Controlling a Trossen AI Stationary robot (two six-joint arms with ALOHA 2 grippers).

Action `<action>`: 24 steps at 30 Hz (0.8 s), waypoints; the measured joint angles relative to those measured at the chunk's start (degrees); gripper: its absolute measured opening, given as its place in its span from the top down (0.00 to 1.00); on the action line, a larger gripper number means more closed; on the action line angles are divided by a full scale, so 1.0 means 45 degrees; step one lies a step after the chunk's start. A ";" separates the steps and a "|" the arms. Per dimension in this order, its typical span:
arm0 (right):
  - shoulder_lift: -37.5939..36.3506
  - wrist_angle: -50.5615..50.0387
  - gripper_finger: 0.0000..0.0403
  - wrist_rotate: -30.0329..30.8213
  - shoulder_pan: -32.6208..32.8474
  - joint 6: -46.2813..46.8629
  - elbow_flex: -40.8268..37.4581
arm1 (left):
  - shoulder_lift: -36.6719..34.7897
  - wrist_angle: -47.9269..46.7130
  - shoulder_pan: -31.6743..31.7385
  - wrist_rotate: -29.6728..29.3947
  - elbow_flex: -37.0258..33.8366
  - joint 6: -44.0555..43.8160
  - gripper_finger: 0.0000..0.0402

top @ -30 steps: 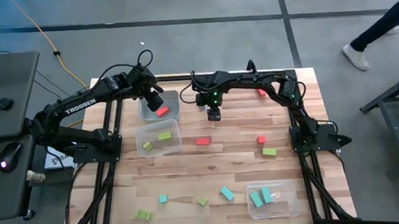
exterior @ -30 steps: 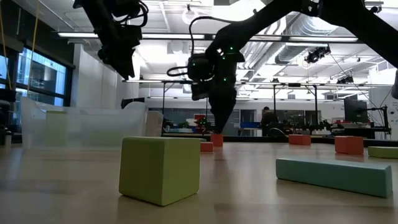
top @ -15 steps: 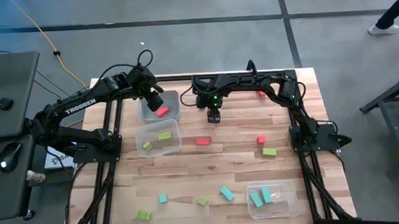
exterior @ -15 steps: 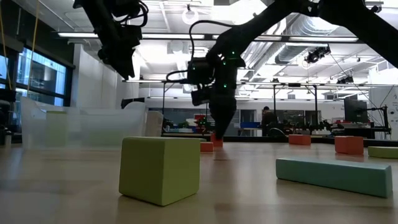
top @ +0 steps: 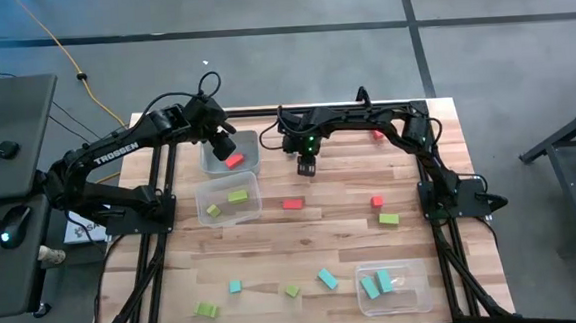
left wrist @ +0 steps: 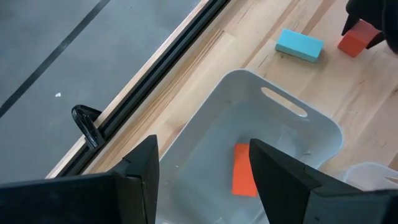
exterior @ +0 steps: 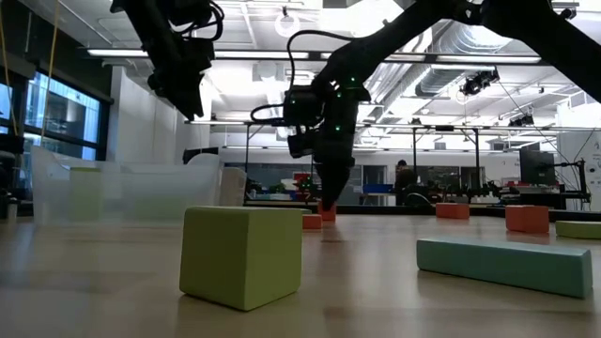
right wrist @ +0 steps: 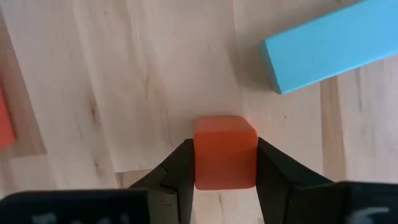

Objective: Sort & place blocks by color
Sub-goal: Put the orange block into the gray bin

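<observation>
Item: red cube (right wrist: 225, 151), held at the far middle of the table (top: 303, 241), clamped between the two fingers of the right gripper (right wrist: 221, 163); both side faces of the cube were seen pressed by the fingers. In the low view the right gripper (exterior: 326, 202) was pointed down, with the cube low between its tips; whether the cube touched the wood could not be told. A teal bar (right wrist: 326, 46) was recorded just beside the cube, apart from it.

Left gripper (left wrist: 202, 177): positioned above the far left tub (top: 247, 140), fingers spread apart, nothing held. One red bar (left wrist: 244, 170) was noted on the floor of that tub.

Second tub (top: 253, 184), near side of the first: a lime green bar (top: 237, 196) and a second lime green piece (top: 214, 211) were contained.

Third tub (top: 424, 295), near right corner: two teal bars (top: 377, 283) were contained.

Loose blocks on the table were listed as follows: a red bar (top: 292, 203) at the middle; a red cube (top: 377, 202) and a lime green bar (top: 389, 217) to the right; a red block (top: 377, 133) at the far right; a teal cube (top: 234, 285), a lime green block (top: 207, 309), a lime green cube (top: 292, 290) and a teal bar (top: 327, 277) along the near edge.
</observation>
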 joint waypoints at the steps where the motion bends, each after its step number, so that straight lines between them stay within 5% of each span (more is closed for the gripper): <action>1: -0.0023 -0.0008 0.74 -0.0061 0.0003 0.0199 0.0000 | 0.0000 0.0000 0.0000 0.0000 0.0000 0.0000 0.55; 14: -0.0199 -0.0045 0.74 -0.0614 0.0095 0.1913 0.2954 | -0.0005 -0.0005 0.0005 -0.0034 0.0000 0.0462 0.55; 24: -0.0214 0.4421 0.74 -0.1182 0.0122 0.4617 0.4128 | -0.0871 -0.1653 0.0467 -0.0063 0.0000 0.0451 0.55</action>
